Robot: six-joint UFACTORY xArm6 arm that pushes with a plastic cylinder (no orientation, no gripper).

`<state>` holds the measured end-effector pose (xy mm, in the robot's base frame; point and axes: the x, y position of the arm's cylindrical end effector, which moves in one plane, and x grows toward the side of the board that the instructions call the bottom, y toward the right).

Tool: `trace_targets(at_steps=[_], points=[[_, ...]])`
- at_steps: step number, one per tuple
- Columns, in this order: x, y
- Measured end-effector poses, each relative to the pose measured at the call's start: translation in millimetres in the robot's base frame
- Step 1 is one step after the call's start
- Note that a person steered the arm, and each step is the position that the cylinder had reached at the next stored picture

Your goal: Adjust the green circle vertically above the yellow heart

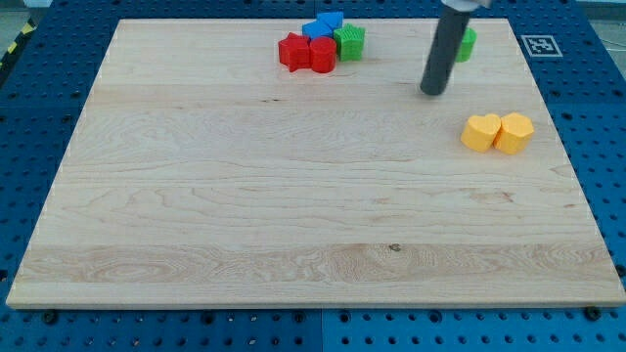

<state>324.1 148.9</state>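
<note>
- Green circle sits at 11 o'clock of yellow heart, half hidden behind the rod; roughly above, slightly left.
- My tip rests at 7 o'clock of circle; no hand or jaws to report.
- Left, by my judgement: small rightward nudge.

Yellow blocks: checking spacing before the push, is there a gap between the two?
No, the yellow heart and the other yellow block sit touching side by side.

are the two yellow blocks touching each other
Touching. The camera view shows the yellow heart and the other yellow block pressed side to side, with only a thin seam and no board showing between them.
</note>
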Motion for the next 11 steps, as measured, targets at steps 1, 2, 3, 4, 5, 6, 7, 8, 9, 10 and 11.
trace_targets(at_steps=[1,2,3,4,5,6,7,8,9,10,11], points=[[-53,1],[-82,10],[-97,36],[-91,79],[-42,109],[-12,122],[-50,121],[-90,98],[-84,77],[-46,79],[3,88]])
